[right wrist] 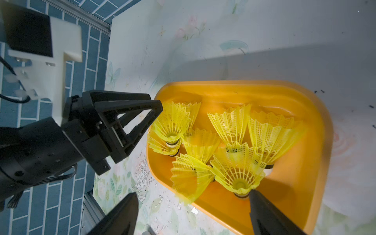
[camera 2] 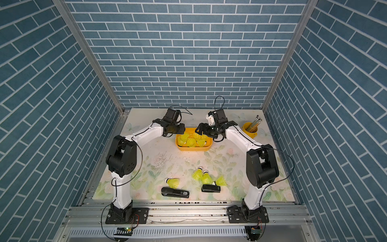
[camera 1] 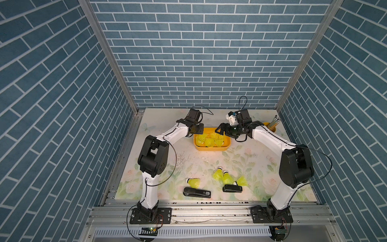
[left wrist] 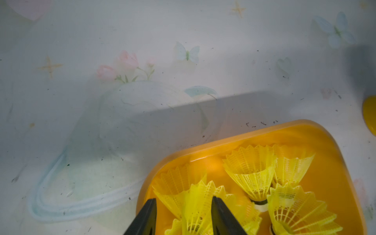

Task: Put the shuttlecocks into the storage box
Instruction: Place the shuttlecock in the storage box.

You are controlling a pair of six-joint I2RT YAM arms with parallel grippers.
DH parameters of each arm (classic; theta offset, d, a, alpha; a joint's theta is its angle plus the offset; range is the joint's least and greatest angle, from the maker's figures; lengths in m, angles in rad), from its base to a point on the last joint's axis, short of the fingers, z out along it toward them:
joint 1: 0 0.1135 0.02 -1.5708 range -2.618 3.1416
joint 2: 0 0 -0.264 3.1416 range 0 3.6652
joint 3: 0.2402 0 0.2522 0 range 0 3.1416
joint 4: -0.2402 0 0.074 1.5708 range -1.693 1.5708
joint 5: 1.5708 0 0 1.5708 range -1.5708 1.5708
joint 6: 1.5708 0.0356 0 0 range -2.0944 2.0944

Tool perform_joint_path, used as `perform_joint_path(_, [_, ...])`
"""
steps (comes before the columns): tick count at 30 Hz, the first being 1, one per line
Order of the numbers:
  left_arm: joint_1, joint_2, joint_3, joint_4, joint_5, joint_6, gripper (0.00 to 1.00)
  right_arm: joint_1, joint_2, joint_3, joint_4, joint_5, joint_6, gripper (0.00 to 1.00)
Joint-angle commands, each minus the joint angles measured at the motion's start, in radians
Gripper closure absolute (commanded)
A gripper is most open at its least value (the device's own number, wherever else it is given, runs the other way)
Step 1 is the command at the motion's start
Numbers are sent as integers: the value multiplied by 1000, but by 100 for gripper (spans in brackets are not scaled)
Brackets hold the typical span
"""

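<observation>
The yellow-orange storage box (camera 1: 211, 148) (camera 2: 193, 148) sits at the back middle of the table and holds several neon shuttlecocks (camera 1: 209, 141). My left gripper (left wrist: 184, 203) hangs over the box's left end. Its fingers (left wrist: 146, 217) stand apart around an upright shuttlecock (left wrist: 195, 205), with a gap on one side. My right gripper (right wrist: 193, 197) is wide open over the box's near rim (right wrist: 223, 85). Nothing lies between its fingers. Several more shuttlecocks (camera 1: 227, 178) (camera 2: 173, 182) lie on the front of the table.
Two black staplers (camera 1: 196, 192) (camera 1: 232, 188) lie near the front edge, beside the loose shuttlecocks. A small yellow cup of pencils (camera 1: 272, 126) (camera 2: 250, 127) stands at the back right, behind my right arm. Blue brick walls close in three sides.
</observation>
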Motion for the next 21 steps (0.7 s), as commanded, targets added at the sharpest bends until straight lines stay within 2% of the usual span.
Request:
perform_joint_path(1, [6, -37, -27, -31, -57, 33, 51, 12, 30, 39, 0, 25, -20, 13])
perform_joint_path(6, [14, -67, -46, -40, -122, 47, 52, 37, 58, 68, -3, 31, -20, 13])
perform_joint_path(17, [17, -83, -31, -62, -170, 61, 54, 55, 57, 54, 0, 53, -21, 13])
perform_joint_path(21, [16, -122, -52, -51, -170, 50, 50, 60, 41, 43, -1, 80, -21, 13])
